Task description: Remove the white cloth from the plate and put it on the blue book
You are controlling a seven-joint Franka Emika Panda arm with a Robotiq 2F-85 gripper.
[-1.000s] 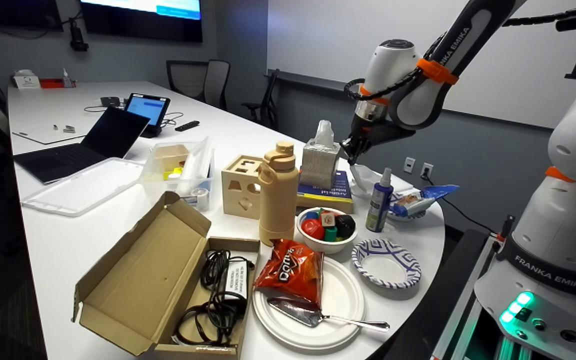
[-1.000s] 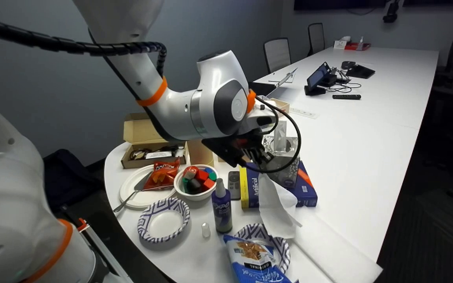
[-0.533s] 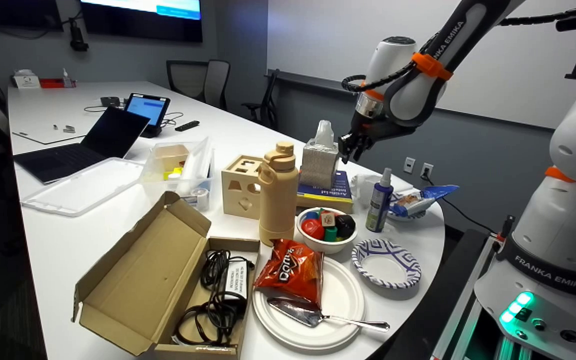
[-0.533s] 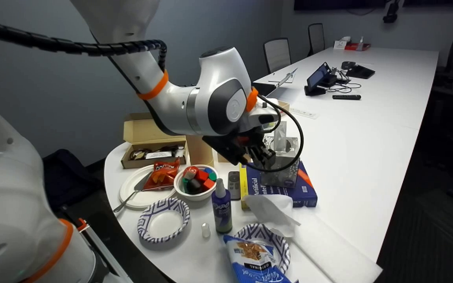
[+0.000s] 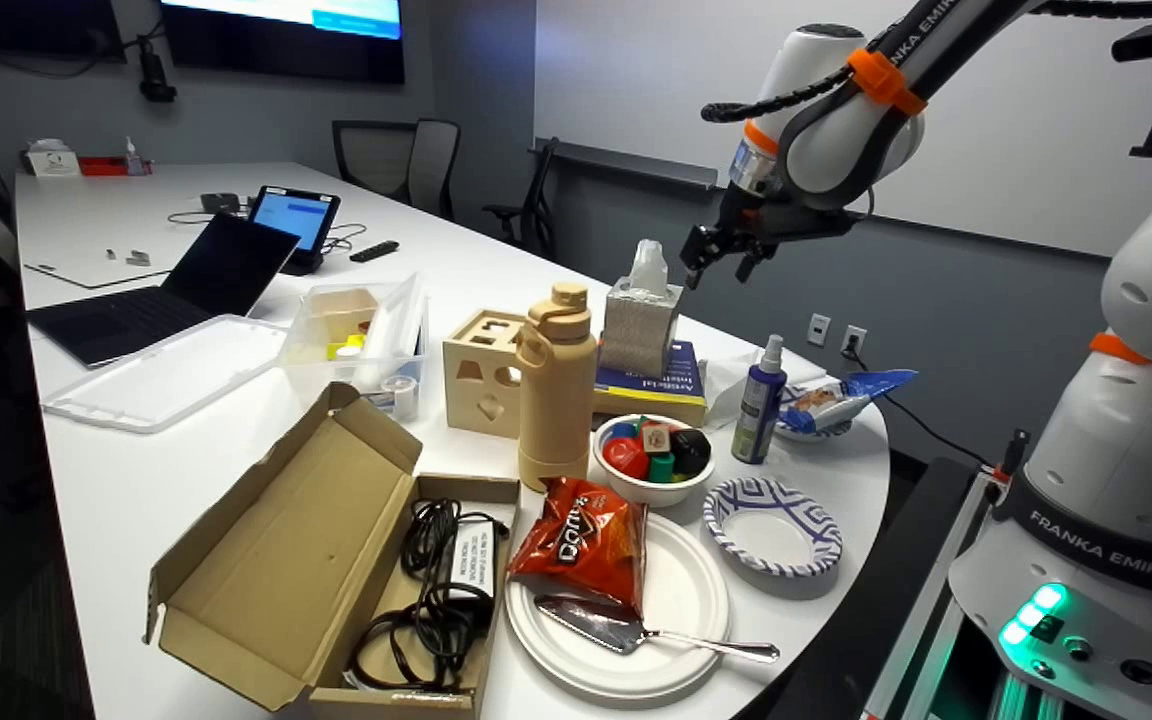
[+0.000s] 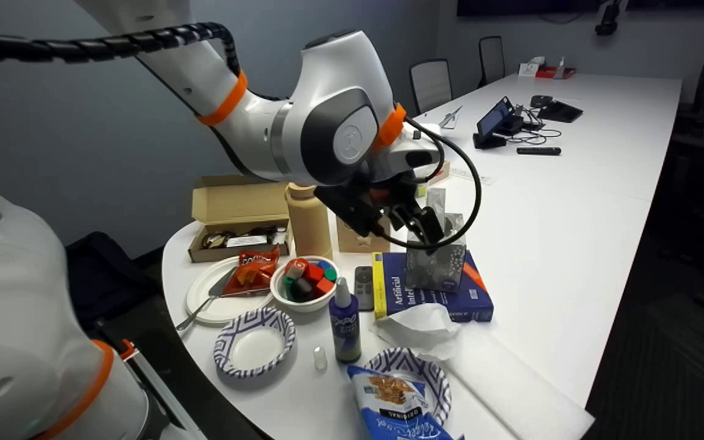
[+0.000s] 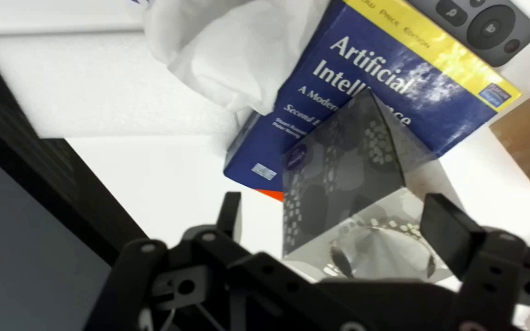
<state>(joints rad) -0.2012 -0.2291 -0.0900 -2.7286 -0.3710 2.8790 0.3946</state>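
One cloth [image 6: 416, 327] lies crumpled along the side of the book [image 7: 361, 64], overlapping its edge; whether it bears on the cover or only leans against it cannot be told. Part of the cloth covers one end of a white strip [image 6: 517, 382] on the tabletop [image 6: 572, 232], and its lower part reaches the rim of a patterned plate [image 6: 440, 388], contact there being unclear. A blue bag [image 6: 388, 397] lies across that plate. The pincer [image 7: 338, 218] is raised above the tabletop, fingers [image 7: 230, 211] spread wide, with nothing gripped. In the wrist view the tissue box [image 7: 338, 179] shows between the fingers; in an exterior view the pincer [image 5: 719, 272] stands apart from it. The tissue box is upright on the book. A remote [image 6: 364, 290] lies just beside the book's yellow edge. A spray bottle [image 6: 346, 333] stands upright between the bagged plate and another patterned plate [image 6: 255, 347]. A bowl [image 5: 641, 493] near the remote contains coloured blocks [image 5: 651, 445]; a white plate [image 5: 691, 590] carries a red bag [image 5: 586, 540] and a cake server [image 5: 606, 625]. A flask [image 5: 558, 400] stands upright near a wooden cube [image 5: 466, 400]. A carton [image 5: 276, 560], lid folded back, contains black cables [image 5: 444, 600]. A laptop [image 5: 226, 265], a tablet [image 5: 296, 220] and a clear bin [image 5: 356, 375] stand farther along the tabletop.
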